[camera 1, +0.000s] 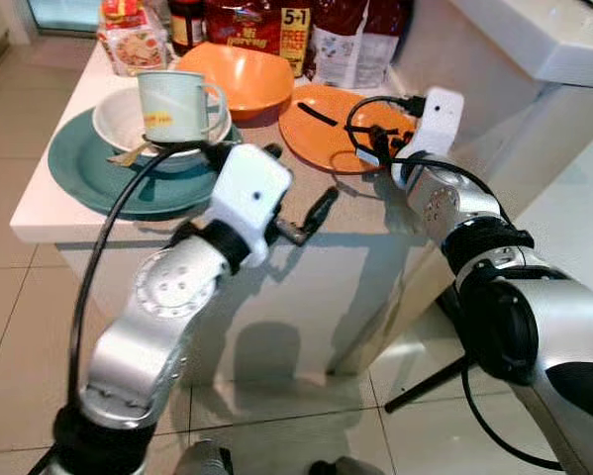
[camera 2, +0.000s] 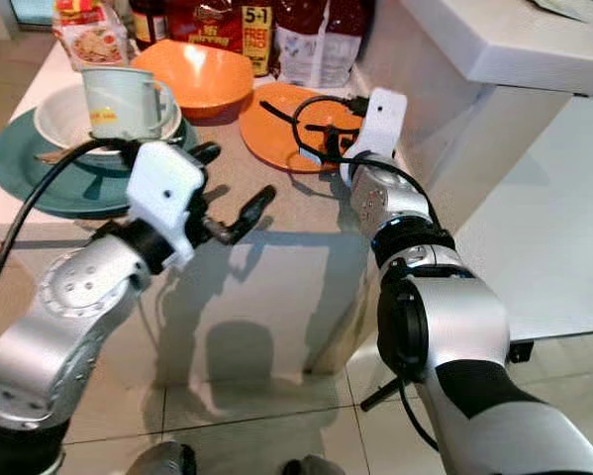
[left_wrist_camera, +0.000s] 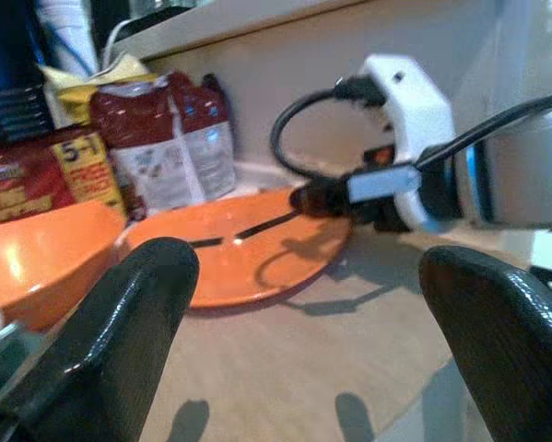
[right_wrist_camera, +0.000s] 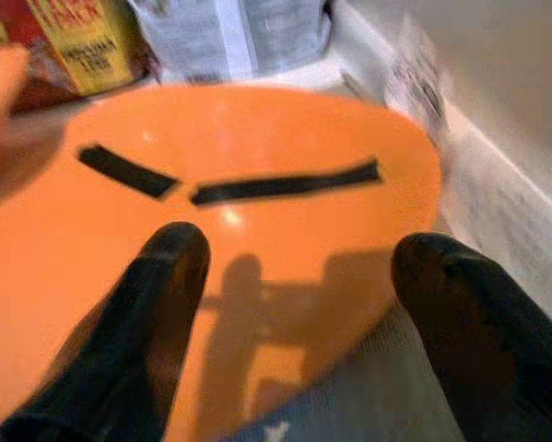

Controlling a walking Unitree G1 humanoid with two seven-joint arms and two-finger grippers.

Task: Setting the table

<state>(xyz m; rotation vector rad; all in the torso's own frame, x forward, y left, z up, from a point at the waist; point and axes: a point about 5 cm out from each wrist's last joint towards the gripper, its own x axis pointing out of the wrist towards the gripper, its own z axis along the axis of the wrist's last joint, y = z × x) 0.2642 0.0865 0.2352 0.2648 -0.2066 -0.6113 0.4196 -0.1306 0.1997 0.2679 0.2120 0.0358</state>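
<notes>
An orange plate (camera 1: pixel 319 131) with two black strips (right_wrist_camera: pixel 285 187) on it lies at the counter's right end. My right gripper (right_wrist_camera: pixel 303 267) hovers open just above the plate's near rim, with nothing between its fingers (right_wrist_camera: pixel 170 276). My left gripper (camera 1: pixel 298 188) is open and empty over the counter's front edge, between the orange plate and a teal plate (camera 1: pixel 83 168). The teal plate carries a white bowl (camera 1: pixel 116 119), and a pale mug (camera 1: pixel 177 104) stands in that bowl. Behind them sits an orange bowl (camera 1: pixel 242 77).
Food packets (camera 1: pixel 355 40) and jars line the back of the white counter (camera 1: pixel 39 220). A white ledge (camera 1: pixel 543 40) rises on the right, close to my right arm. Tiled floor lies below, with a black tripod leg (camera 1: pixel 425 381) on it.
</notes>
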